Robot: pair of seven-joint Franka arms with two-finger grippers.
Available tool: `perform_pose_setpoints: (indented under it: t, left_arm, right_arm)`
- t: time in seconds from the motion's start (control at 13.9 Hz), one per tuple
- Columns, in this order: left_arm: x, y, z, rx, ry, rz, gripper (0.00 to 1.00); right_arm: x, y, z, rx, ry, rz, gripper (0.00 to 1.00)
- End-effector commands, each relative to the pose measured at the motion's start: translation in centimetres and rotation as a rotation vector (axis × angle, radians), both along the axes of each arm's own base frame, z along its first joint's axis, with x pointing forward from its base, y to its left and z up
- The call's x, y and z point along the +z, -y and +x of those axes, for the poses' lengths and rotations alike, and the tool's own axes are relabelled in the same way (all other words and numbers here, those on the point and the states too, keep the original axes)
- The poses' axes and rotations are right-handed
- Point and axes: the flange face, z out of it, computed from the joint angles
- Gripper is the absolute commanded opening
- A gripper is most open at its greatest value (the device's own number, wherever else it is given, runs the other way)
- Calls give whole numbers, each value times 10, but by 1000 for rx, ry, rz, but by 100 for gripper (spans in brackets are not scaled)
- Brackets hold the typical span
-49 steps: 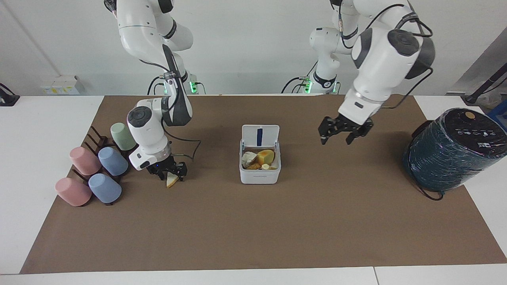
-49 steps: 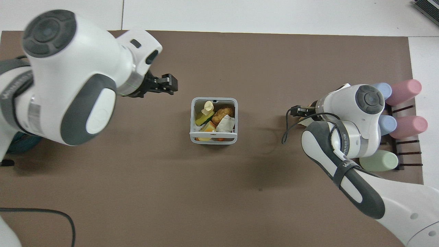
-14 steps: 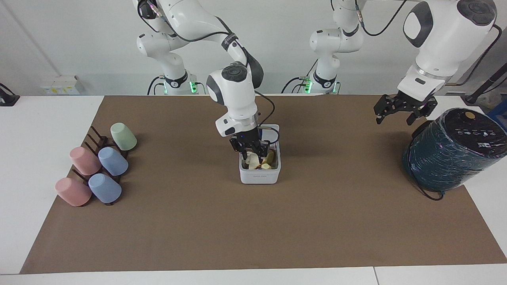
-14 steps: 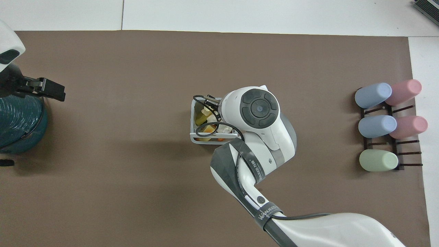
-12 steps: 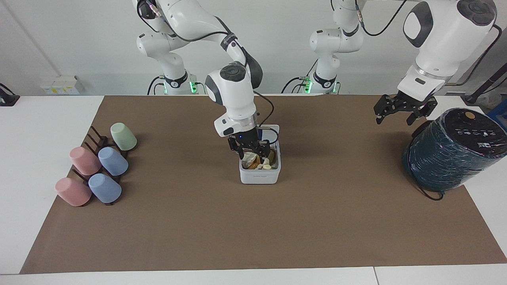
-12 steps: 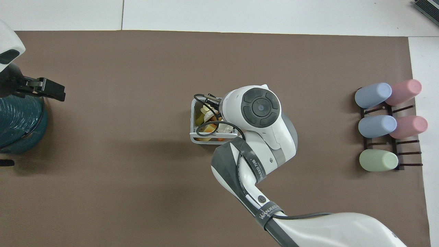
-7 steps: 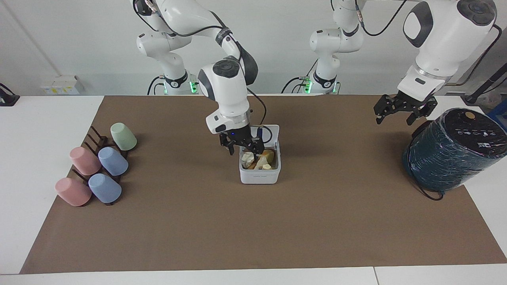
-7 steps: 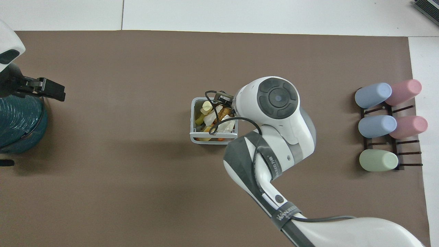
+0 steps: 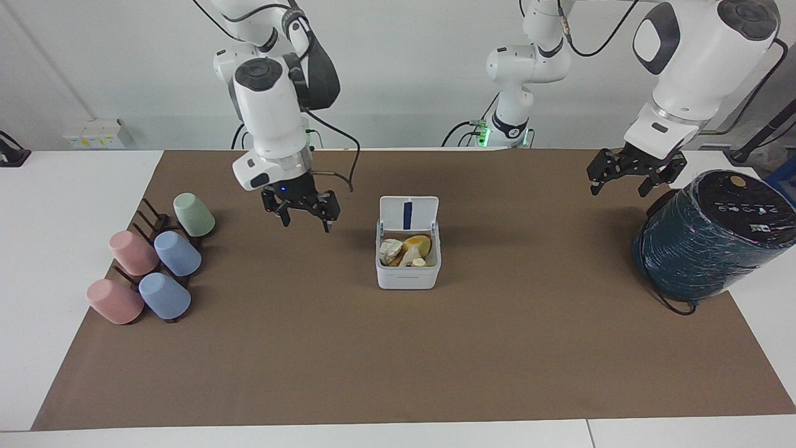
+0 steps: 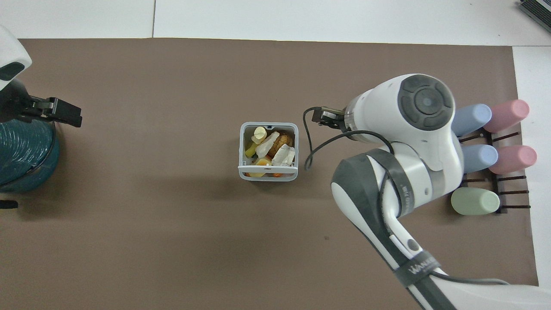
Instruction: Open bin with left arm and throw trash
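Facing view: one small white square plastic bin stands mid-mat with its hinged lid propped upright, a blue stripe showing on the underside. Inside lies the trash: several pale and yellowish scraps, among them a cream wedge, an off-white paper wad and a yellow lump. The right gripper hangs over bare brown mat between the bin and the cups, fingers spread and holding nothing. The left gripper waits in the air beside one big dark teal cylinder, also spread and empty. Five pastel plastic cups, two pink, two blue, one green, rest on a dark wire rack toward the right arm's end.
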Motion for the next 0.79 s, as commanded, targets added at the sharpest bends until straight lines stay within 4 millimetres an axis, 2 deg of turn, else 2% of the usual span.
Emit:
perform_pose_setpoints:
  t: [0.0, 0.14, 0.22, 0.5, 0.72]
  left_arm:
    - [2, -2, -9, 4, 12, 26, 100]
    - [2, -2, -9, 3, 12, 26, 100]
    - [2, -2, -9, 4, 12, 26, 100]
    - [2, -2, -9, 4, 12, 26, 100]
    - [2, -2, -9, 3, 12, 26, 100]
  right_arm:
    - [22, 71, -23, 62, -6, -26, 100]
    - [42, 104, -17, 67, 10, -33, 100]
    - [55, 113, -12, 57, 1, -35, 100]
    - [107, 132, -2, 41, -28, -97, 100]
    - [123, 148, 4, 29, -65, -95, 100]
